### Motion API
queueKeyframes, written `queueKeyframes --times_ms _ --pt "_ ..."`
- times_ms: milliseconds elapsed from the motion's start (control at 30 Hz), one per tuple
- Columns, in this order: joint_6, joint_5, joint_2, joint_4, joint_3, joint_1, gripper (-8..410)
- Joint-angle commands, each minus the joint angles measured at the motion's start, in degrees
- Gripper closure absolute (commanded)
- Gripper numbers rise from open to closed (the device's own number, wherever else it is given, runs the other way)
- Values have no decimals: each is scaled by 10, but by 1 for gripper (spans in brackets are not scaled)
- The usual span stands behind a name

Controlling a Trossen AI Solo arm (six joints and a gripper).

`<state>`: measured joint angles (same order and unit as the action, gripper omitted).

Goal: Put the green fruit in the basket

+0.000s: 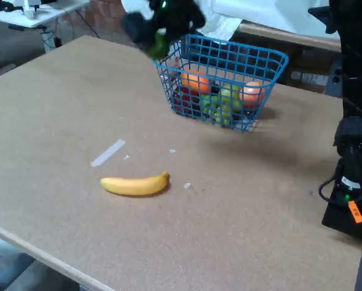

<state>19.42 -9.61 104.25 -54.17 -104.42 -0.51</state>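
My gripper (158, 37) shows as a blurred black shape in the wrist view, hanging above the left end of the blue wire basket (241, 47). Its fingers are shut on the dark green fruit (159, 47), which hangs in the air higher than the basket's rim. The basket stands at the back of the table. It holds an orange fruit (196, 80), a peach-coloured fruit (252, 92), a light green grape-like cluster (220, 107) and something red (184, 99).
A yellow banana (135, 185) lies on the brown table in front of the basket. A strip of pale tape (108, 153) lies to its upper left. The arm's black base and cables (349, 182) stand at the right edge.
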Motion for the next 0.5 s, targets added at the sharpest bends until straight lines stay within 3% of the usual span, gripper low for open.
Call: queueKeyframes --times_ms 0,200,467 --pt "4 -2 -20 -64 -35 76 250" --pt "2 19 -23 -100 -33 155 250" --pt "-20 32 8 -80 -28 222 250"
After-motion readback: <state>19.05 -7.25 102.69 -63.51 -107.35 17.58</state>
